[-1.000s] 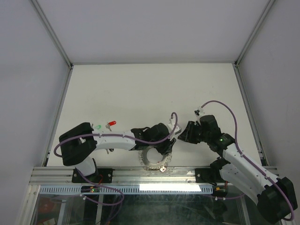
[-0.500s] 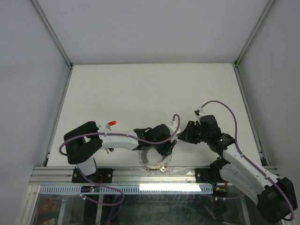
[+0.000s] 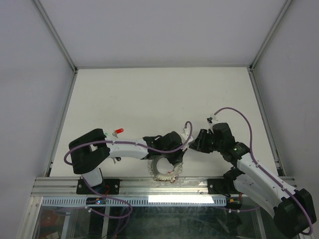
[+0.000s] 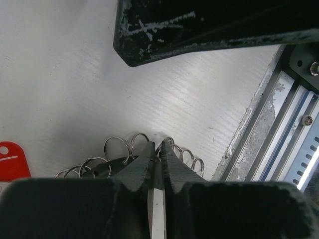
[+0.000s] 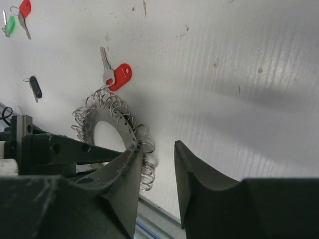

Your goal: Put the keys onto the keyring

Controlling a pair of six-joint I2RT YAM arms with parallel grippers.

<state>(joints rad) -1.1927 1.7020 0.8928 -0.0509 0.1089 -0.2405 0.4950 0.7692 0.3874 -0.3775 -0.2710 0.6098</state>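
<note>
The keyring [image 3: 160,175], a flat grey ring fringed with small wire loops, lies by the table's near edge. My left gripper [image 4: 157,145] is shut on its rim [image 4: 101,169], its fingertips pinched together among the loops. In the top view it [image 3: 175,160] sits over the ring's right side. My right gripper [image 5: 155,149] stands open and empty just right of the keyring [image 5: 102,115]. One red-headed key [image 5: 117,75] lies against the ring. A second red key [image 5: 25,7], a green key [image 5: 9,25] and a black key [image 5: 34,87] lie farther off.
The aluminium rail [image 4: 279,144] of the table's near edge runs close beside the keyring. My left arm [image 3: 124,147] lies across the table's front left, next to the red key [image 3: 118,131]. Frame posts [image 3: 65,55] border the sides.
My left gripper's jaws have closed from partly open onto the keyring's rim. The left arm shifted slightly. The right arm has stayed put with its jaws open.
</note>
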